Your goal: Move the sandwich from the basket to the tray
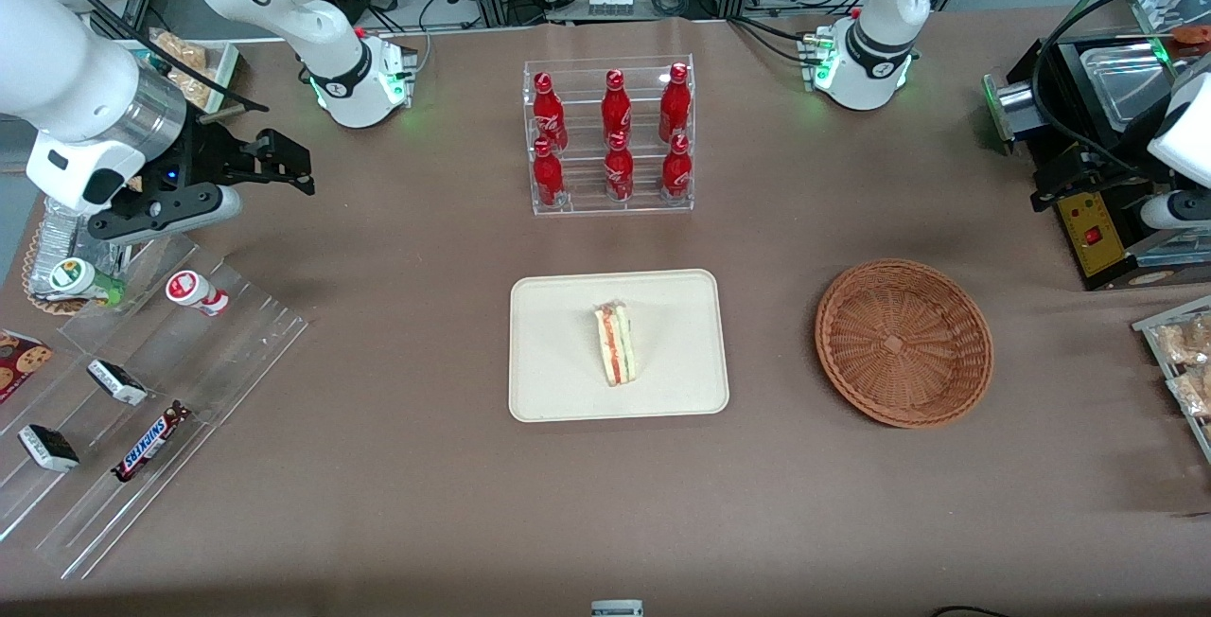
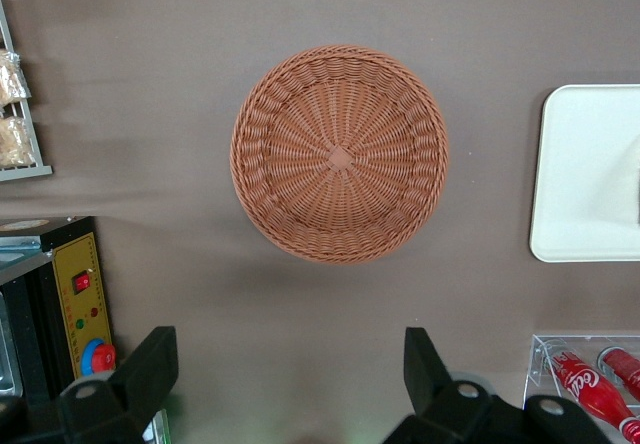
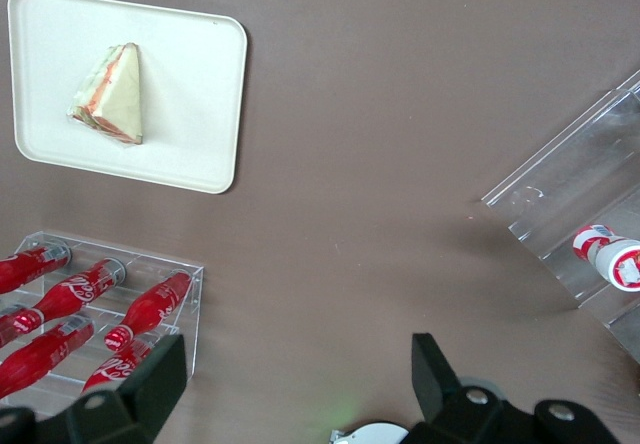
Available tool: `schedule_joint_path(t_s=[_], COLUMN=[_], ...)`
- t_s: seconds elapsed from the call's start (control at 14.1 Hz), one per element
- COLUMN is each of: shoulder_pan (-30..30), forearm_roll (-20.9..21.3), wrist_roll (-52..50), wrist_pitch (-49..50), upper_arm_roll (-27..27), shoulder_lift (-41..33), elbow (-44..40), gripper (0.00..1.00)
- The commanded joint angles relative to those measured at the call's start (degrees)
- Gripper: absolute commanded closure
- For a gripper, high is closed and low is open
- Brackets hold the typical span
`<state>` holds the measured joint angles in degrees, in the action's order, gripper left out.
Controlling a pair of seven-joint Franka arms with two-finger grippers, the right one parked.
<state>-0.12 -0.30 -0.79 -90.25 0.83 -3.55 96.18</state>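
The sandwich [image 1: 617,344] [image 3: 110,94], a pale wedge with red, orange and green layers, lies on the cream tray [image 1: 558,390] [image 3: 190,154] at mid-table. Beside the tray, toward the working arm's end, the round wicker basket [image 1: 903,343] [image 2: 340,154] holds nothing. My gripper [image 2: 290,349] hangs high over bare table, farther from the front camera than the basket. Its black fingers [image 2: 425,364] are spread wide, so it is open with nothing between them. An edge of the tray [image 2: 590,164] shows in the left wrist view.
A clear rack of red cola bottles [image 1: 610,134] stands farther back than the tray. A black machine with a yellow panel [image 1: 1088,220] and bagged pastries [image 1: 1187,352] sit at the working arm's end. Acrylic racks with snacks [image 1: 142,390] lie at the parked arm's end.
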Motion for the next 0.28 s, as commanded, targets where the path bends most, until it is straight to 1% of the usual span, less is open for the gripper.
schedule_joint_path(t_s=[0.0, 0.21], shoulder_pan=[0.1, -0.2], forearm_roll=[0.1, 0.1], wrist_roll=[0.9, 0.9], wrist_pitch=[0.3, 0.3], upper_arm_roll=[-0.1, -0.3], shoulder_lift=[0.2, 0.6], elbow=[-0.2, 0.0], gripper=[0.00, 0.00])
